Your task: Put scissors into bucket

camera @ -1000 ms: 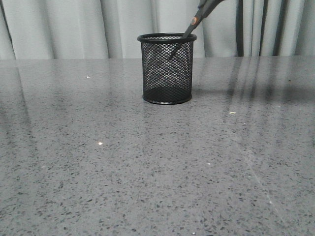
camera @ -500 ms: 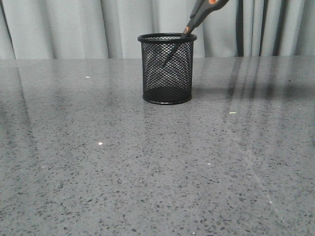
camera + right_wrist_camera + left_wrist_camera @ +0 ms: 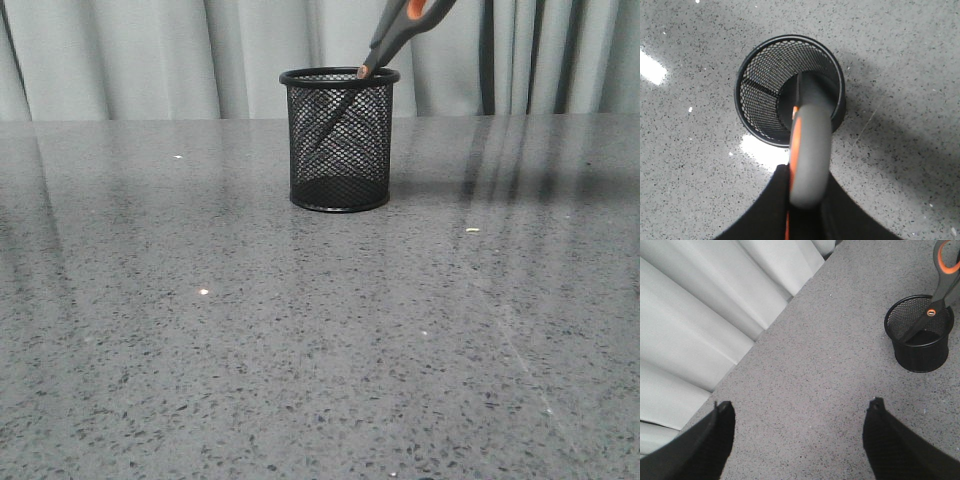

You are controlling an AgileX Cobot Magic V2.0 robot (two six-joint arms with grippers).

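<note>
My right pincer is clamped on the handle loops of the scissors, its dark fingers closed against either side of the grey, orange-lined loop. The scissors hang tilted, handles up toward the right, blades pointing down into the bucket. Compared with a second ago, the blades have sunk deeper: the orange pivot dot now sits right at the bucket's rim, where before it was clearly above it, and the tip shows lower through the mesh. The bucket has not shifted; it stands upright on the grey speckled surface, toward the far edge and near the middle, in front of the pale curtain. My left pincer hangs well apart from the bucket, its fingers spread wide with nothing between them. I can read no brand or writing anywhere.
</note>
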